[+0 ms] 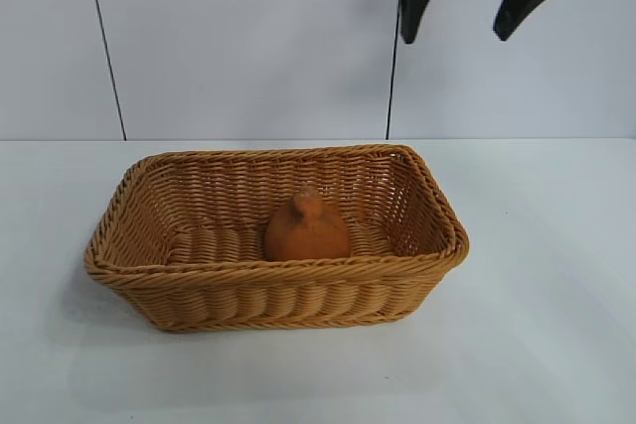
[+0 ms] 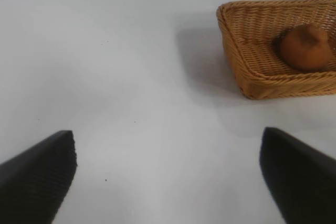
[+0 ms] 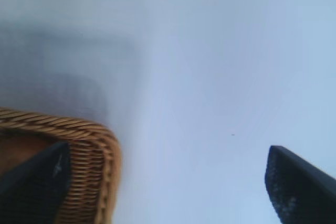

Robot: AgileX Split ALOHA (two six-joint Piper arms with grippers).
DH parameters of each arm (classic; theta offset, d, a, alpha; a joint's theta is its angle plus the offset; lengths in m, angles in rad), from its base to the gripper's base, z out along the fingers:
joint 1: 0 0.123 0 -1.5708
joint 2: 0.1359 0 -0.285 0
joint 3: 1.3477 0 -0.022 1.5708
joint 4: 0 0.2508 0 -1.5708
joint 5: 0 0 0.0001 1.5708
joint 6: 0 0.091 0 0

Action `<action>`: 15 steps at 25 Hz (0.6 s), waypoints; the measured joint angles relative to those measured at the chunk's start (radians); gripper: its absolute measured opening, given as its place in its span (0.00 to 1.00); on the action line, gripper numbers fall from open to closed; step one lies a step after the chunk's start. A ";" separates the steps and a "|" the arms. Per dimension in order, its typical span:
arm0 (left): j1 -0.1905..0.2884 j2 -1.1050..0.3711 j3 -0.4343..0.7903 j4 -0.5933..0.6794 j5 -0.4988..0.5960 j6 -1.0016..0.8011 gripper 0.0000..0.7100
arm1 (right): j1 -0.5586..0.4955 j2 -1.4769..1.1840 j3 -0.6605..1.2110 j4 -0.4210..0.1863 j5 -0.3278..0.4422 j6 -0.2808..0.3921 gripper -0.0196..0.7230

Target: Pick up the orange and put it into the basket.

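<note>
The orange (image 1: 306,228) lay inside the basket (image 1: 179,290), resting on the woven floor toward the basket's right half and close to its front wall, knob pointing up. No gripper touched it. The basket stood on the white tabletop (image 1: 556,325) near the middle, its long front rim roughly parallel to the tabletop's near edge.

The right gripper (image 1: 469,9) hung high above the tabletop, beyond the basket's right rear corner, in front of the white wall (image 1: 238,37). Its two black fingers (image 1: 412,7) were spread wide apart and carried nothing. In the right wrist view, one corner of the basket (image 3: 100,156) appeared below one finger, with bare tabletop (image 3: 210,77) under the rest of the gap.

The left gripper (image 2: 168,177) was positioned high over the tabletop (image 2: 131,77), well apart from the basket (image 2: 247,72) and clear of it. Its fingers (image 2: 37,177) were likewise spread wide and empty. From this view the orange (image 2: 305,46) was visible inside the basket.
</note>
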 joint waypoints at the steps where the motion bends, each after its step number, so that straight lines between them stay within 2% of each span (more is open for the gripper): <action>1: 0.000 0.000 0.000 0.000 0.000 0.000 0.95 | -0.030 0.000 0.000 -0.001 0.000 0.000 0.96; 6: 0.000 0.000 0.000 0.000 0.000 0.000 0.95 | -0.172 0.000 0.000 -0.002 0.000 -0.004 0.96; 9: 0.000 0.000 0.000 0.000 0.000 0.000 0.95 | -0.238 0.000 0.000 0.020 0.000 -0.004 0.96; 15: 0.000 0.000 0.000 0.000 0.000 0.000 0.95 | -0.274 0.000 0.000 0.062 0.000 -0.004 0.96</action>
